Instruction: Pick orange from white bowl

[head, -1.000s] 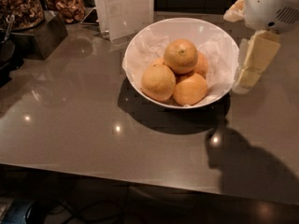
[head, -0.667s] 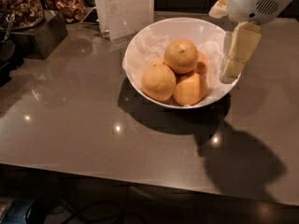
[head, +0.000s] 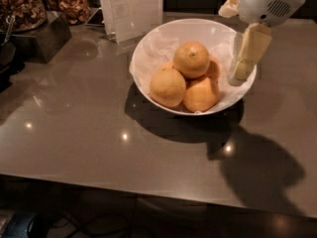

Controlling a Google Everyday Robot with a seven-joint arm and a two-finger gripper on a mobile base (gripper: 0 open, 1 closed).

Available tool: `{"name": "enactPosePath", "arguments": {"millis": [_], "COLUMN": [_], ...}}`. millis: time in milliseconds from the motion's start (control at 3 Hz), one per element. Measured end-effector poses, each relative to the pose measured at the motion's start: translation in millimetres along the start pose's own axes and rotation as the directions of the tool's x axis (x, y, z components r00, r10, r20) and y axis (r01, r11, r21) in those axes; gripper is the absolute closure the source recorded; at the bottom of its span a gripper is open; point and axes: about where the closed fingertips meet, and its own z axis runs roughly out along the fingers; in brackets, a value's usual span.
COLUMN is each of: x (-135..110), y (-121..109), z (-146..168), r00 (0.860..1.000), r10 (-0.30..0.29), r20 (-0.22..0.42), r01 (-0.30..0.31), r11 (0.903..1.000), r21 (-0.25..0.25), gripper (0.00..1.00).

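Observation:
The white bowl [head: 188, 21], lined with crumpled white paper, stands on the dark grey table at centre right. It holds several oranges. The orange [head: 191, 59] with a small dark stem dot sits on top of the pile. Two more lie in front of it, at the left [head: 168, 87] and the right [head: 200, 94]. A deeper-orange fruit [head: 214, 69] is half hidden behind them. My gripper [head: 245, 63] hangs from the white wrist at the upper right. It is over the bowl's right inner side, just right of the pile and apart from the top orange.
A white upright card stand [head: 132, 9] is right behind the bowl. Containers of nuts [head: 20, 4] and dried fruit [head: 74, 6] sit at the back left on a dark box [head: 42, 38]. The table's front edge [head: 148, 190] runs across the lower frame.
My gripper has moved left from beside the bowl's right rim to over the bowl's right inner side. The oranges and the bowl have not moved.

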Motion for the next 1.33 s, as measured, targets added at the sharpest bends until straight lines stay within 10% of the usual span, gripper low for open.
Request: {"name": "enactPosePath", "arguments": {"millis": [1333], "x": [-17.4], "y": [-27.2], "z": [101.5], "r00": [0.994], "r10": [0.013], "r20": [0.113], "r01": [0.01], "r11": [0.9795], "r21": [-0.201], "gripper": [0.0]}}
